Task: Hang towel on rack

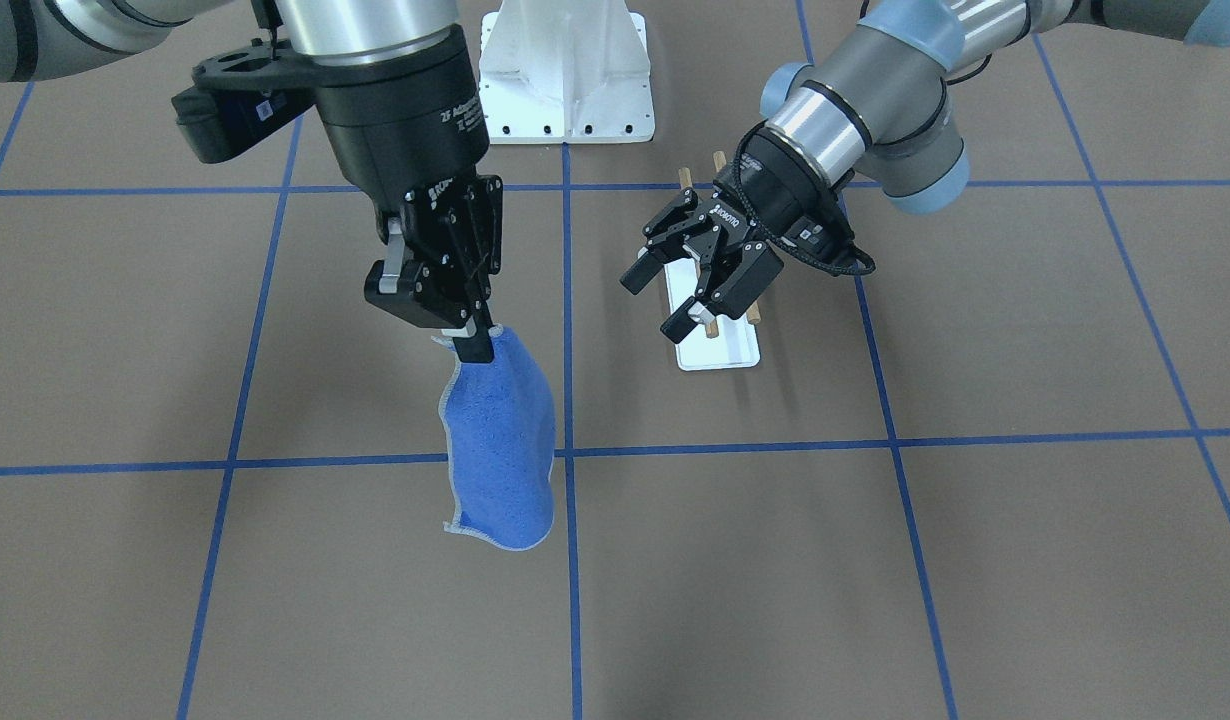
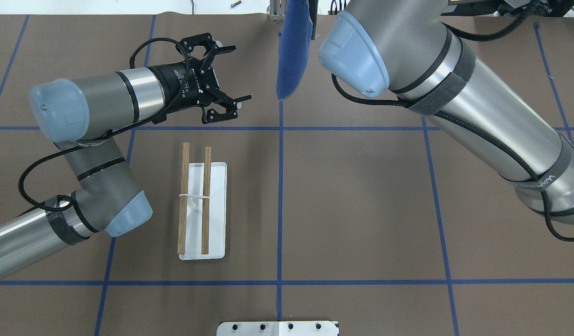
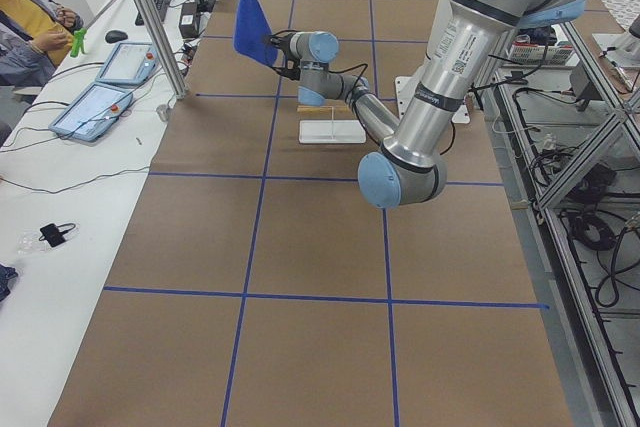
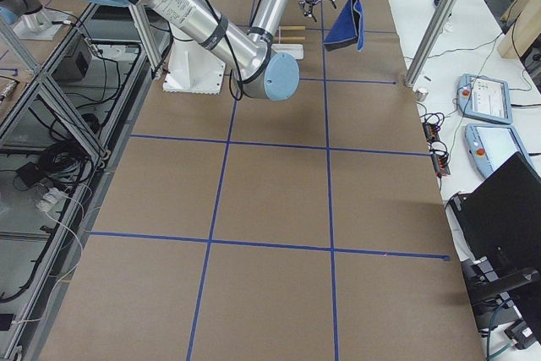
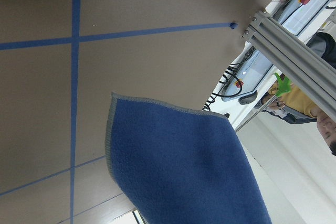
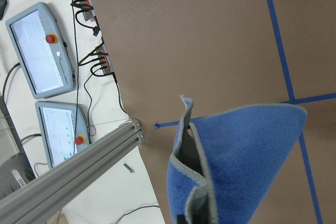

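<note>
The blue towel hangs in the air from one corner, pinched in my right gripper, which is shut on it. The towel also shows in the overhead view, the left wrist view and the right wrist view. The rack, with a white base and two brown rods, stands on the table. My left gripper is open and empty. It is just beyond the rack's far end and points at the towel. In the front view it hides part of the rack.
The big white bolted pedestal stands at the robot's side of the table. Blue tape lines cross the brown table. Aluminium posts, teach pendants and a seated person are beyond the far table edge.
</note>
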### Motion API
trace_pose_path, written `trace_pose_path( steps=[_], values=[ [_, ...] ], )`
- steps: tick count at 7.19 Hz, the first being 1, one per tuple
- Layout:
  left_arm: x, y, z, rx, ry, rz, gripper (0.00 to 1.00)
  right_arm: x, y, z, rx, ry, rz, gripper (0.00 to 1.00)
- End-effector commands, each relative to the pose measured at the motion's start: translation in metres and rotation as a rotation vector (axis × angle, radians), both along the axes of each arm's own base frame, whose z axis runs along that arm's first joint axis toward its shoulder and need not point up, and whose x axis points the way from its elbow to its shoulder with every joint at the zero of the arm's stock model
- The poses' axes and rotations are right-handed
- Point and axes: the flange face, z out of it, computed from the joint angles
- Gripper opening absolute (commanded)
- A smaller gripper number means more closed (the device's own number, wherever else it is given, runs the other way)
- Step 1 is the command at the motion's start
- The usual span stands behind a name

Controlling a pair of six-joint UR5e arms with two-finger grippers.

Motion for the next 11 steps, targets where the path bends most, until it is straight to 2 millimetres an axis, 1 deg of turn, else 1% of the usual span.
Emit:
trace_pose_path(
  steps=[1,2,3,4,5,6,7,8,9,10,11],
  values=[
    [-0.002,0.0,-0.002,-0.011,0.025,-0.014,0.97,0.004,-0.004,0.001,-0.125,-0.081,0.166,0.0],
    [0.004,0.003,-0.001,-0.02,0.052,-0.022,0.97,0.003,-0.002,-0.003,-0.155,-0.112,0.197,0.0],
    [0.021,0.011,-0.001,-0.049,0.096,-0.046,0.97,0.001,0.001,-0.008,-0.181,-0.141,0.228,0.0],
    [0.028,0.02,-0.002,-0.049,0.143,-0.082,0.98,-0.01,0.008,-0.013,-0.178,-0.147,0.244,0.0],
    [0.037,0.028,-0.006,-0.057,0.159,-0.091,0.98,-0.023,0.014,-0.013,-0.183,-0.149,0.263,0.0],
    [0.037,0.027,-0.018,-0.078,0.202,-0.113,0.98,-0.031,0.018,-0.012,-0.198,-0.157,0.281,0.0],
    [0.039,0.028,-0.021,-0.08,0.208,-0.117,0.97,-0.034,0.022,-0.018,-0.214,-0.181,0.294,0.0],
    [0.053,0.031,-0.024,-0.101,0.221,-0.14,0.98,-0.037,0.029,-0.028,-0.217,-0.205,0.3,0.0],
    [0.06,0.032,-0.027,-0.104,0.224,-0.145,0.97,-0.037,0.031,-0.033,-0.219,-0.218,0.304,0.0],
    [0.063,0.032,-0.025,-0.107,0.218,-0.142,0.98,-0.037,0.033,-0.035,-0.216,-0.221,0.302,0.0],
    [0.063,0.029,-0.02,-0.11,0.21,-0.146,0.97,-0.028,0.041,-0.038,-0.202,-0.235,0.296,0.0]
  ],
)
